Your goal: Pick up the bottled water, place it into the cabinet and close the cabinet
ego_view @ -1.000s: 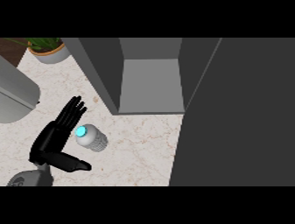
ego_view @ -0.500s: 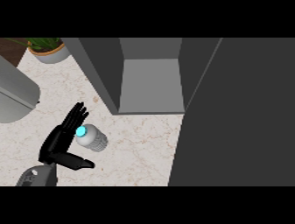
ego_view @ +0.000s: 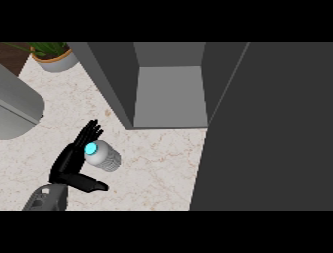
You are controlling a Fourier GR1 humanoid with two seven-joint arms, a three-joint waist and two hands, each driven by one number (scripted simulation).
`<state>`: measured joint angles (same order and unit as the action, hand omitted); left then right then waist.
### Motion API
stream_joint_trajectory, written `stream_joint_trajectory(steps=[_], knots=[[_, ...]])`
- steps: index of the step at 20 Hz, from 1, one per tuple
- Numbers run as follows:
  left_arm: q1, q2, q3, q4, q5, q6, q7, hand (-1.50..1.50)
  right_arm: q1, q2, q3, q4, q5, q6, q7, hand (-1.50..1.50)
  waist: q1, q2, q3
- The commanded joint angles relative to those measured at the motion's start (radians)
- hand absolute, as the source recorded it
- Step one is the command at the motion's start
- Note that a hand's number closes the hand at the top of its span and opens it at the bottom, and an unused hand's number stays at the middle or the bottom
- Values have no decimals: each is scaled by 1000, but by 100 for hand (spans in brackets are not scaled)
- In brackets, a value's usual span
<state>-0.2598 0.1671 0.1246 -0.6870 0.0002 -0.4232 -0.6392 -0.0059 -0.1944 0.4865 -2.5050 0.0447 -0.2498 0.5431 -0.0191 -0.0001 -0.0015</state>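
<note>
The black fingers (ego_view: pixel 89 134) of the one hand in sight stand straight and spread, pointing up the counter, with the thumb (ego_view: pixel 89 184) stuck out sideways lower down; nothing is caught between them yet. By its place at the left of the view I take this to be the left hand (ego_view: pixel 70 160); the right hand does not show at all. Just to the right of those fingers, touching or very nearly so, stands the small clear ribbed water bottle with the glowing cyan cap (ego_view: pixel 102 155), upright on the pale marbled counter (ego_view: pixel 161 163). Beyond the bottle, up and to the right, the grey cabinet (ego_view: pixel 167 94) stands open, its tall dark door (ego_view: pixel 278 128) swung out alongside.
</note>
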Motion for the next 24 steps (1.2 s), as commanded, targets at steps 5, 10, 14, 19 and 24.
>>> stream_joint_trajectory(steps=[5,10,14,19,24], knots=[[-80,-20,24,216,-5,-37,-152,-150,31,-34,1,-140,52,-8,34,-150,-3,2,0],[-158,-35,56,302,16,-14,-154,-150,-18,-1,30,-118,109,-59,78,-150,-5,3,-2],[-146,-60,35,300,8,-22,-171,-150,100,-72,-66,-172,-22,-1,8,-150,0,2,1],[-211,-74,42,341,30,-71,-116,150,41,-57,-87,-158,-28,-20,47,-150,0,3,0],[-244,-90,39,321,48,-108,-99,150,128,-69,-62,-138,-4,-14,-43,-150,-3,1,1]])
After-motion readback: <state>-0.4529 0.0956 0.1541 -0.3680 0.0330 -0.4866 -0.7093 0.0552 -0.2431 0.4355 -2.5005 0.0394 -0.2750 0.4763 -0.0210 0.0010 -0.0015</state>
